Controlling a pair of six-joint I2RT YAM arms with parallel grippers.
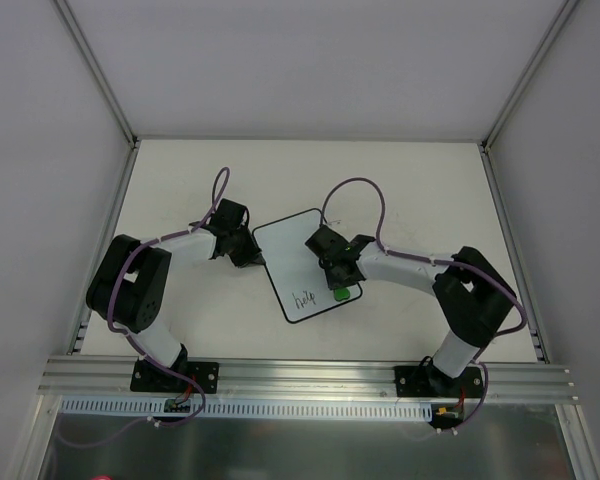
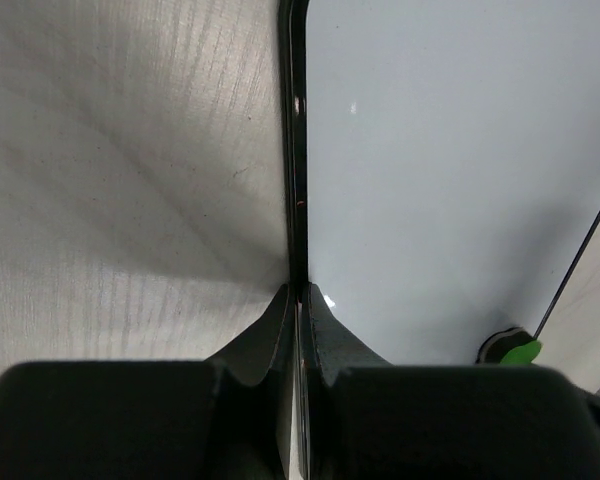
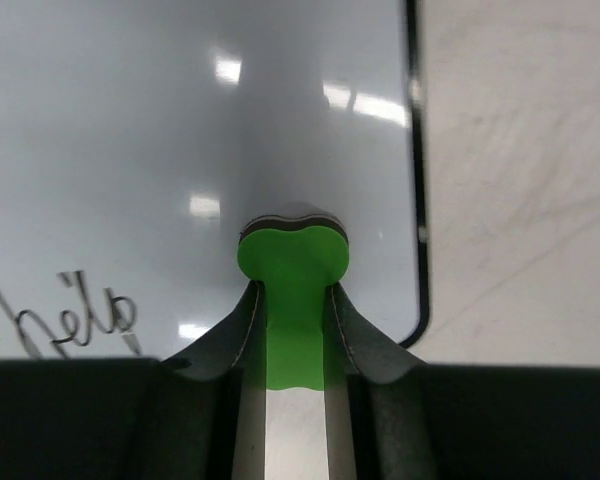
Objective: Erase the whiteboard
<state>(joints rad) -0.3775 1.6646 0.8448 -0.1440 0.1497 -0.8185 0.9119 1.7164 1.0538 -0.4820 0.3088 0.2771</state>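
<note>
The whiteboard [image 1: 302, 262] lies flat mid-table, white with a thin black border and black handwriting [image 1: 303, 298] near its front edge. My left gripper [image 1: 255, 254] is shut on the board's left edge; the left wrist view shows the black border [image 2: 294, 150] running into the closed jaws [image 2: 298, 300]. My right gripper [image 1: 340, 285] is shut on the green bone-shaped eraser [image 1: 342, 293], which rests on the board's front right corner. In the right wrist view the eraser [image 3: 293, 265] sits between the fingers, with the handwriting [image 3: 75, 315] to its left.
White walls enclose the table on the left, back and right. An aluminium rail [image 1: 310, 375] runs along the near edge by the arm bases. Bare tabletop [image 3: 520, 200] shows right of the board's edge.
</note>
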